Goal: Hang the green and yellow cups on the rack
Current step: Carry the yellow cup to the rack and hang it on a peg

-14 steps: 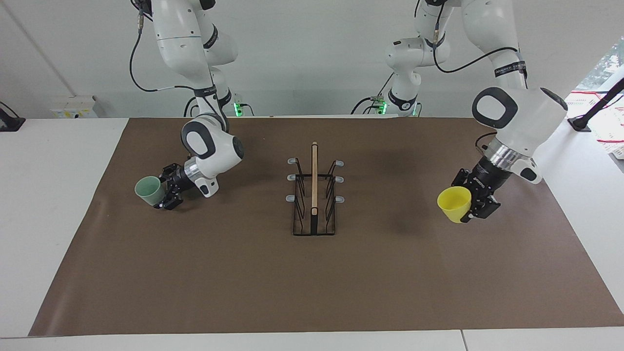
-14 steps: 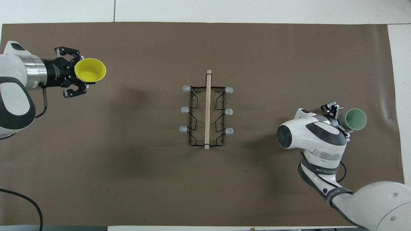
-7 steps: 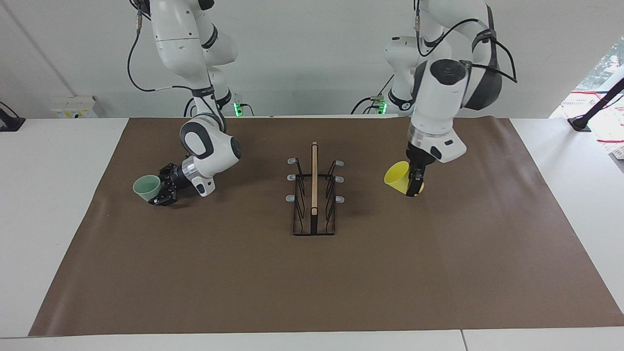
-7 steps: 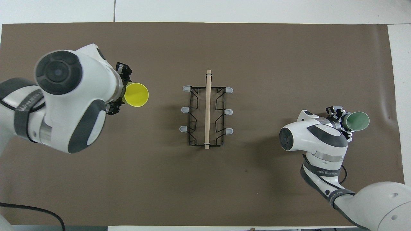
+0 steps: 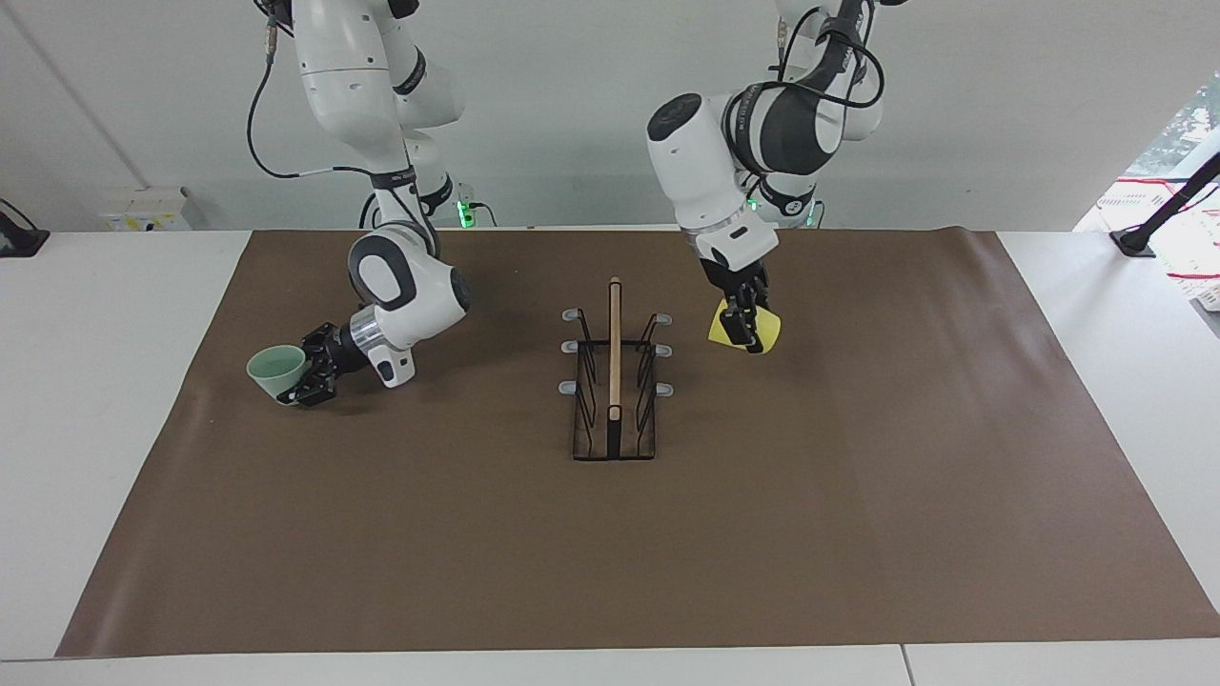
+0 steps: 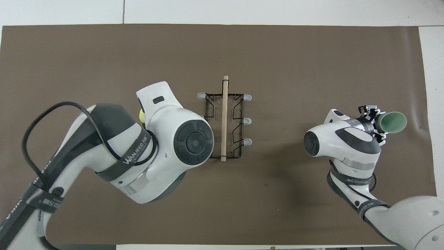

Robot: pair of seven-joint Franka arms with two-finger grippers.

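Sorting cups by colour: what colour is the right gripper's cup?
Pale mint green cup; clearest in the facing view.

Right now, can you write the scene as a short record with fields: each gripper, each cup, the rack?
left gripper: in the air beside the rack, on the left arm's side, shut on the yellow cup
yellow cup: held tilted, not on any prong
right gripper: low over the brown mat toward the right arm's end of the table, shut on the green cup
green cup: held tilted, away from the rack
rack: mid-table, all six prongs bare
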